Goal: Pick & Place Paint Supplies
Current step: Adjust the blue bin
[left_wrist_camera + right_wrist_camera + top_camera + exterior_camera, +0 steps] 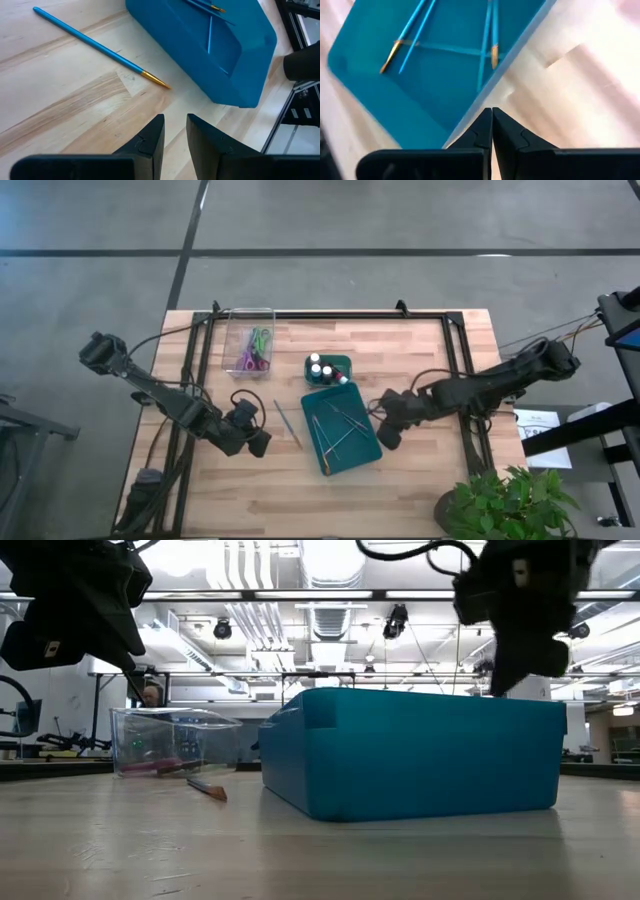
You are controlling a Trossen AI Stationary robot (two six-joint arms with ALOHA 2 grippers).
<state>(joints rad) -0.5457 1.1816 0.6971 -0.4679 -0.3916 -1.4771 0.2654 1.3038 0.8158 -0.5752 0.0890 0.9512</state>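
Teal tray [350,442] — brushes [487,37] inside, hidden in low view

A lab or industrial workshop: above and behind the wooden table [320,840], the low view shows bright strip lights [300,595], exposed ceiling pipes and ducts [250,565], and a person [152,695] at distant benches; grey concrete floor [400,215] surrounds it.

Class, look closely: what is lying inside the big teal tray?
Inside the teal tray lie several thin blue brushes, crossing one another, with gold ferrules. The low view shows only the tray's wall, so nothing inside shows from there.
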